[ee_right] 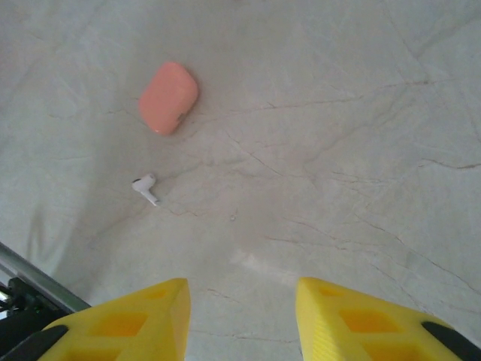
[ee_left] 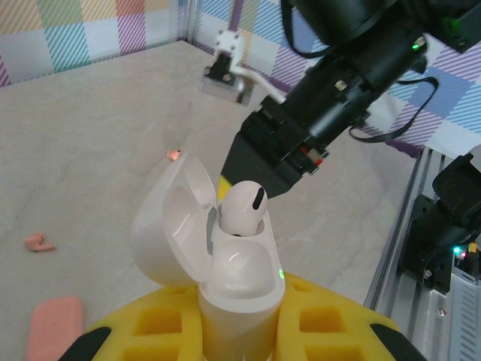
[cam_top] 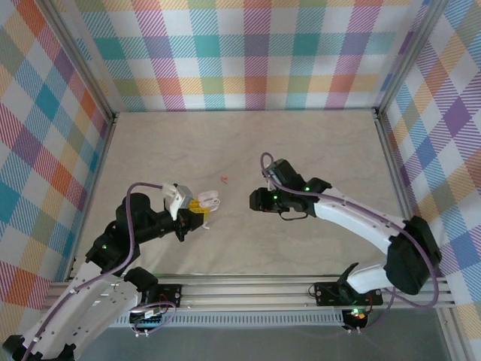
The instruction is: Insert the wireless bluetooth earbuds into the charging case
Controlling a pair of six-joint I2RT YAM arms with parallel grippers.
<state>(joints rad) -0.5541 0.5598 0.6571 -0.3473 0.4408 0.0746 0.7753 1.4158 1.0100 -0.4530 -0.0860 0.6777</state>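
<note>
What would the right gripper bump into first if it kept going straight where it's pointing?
Probably the bare table. The right gripper aims its open jaws at plain tabletop; the pink case and a white earbud lie off to the side. Depth is hard to judge.

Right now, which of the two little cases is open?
The white case, held in the left gripper: its lid is flipped back with a white earbud seated inside. The pink case lies shut on the table.

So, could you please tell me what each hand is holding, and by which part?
The left hand grips the open white charging case, a white earbud in it, by its lower body. The right hand is open and holds nothing.
</note>
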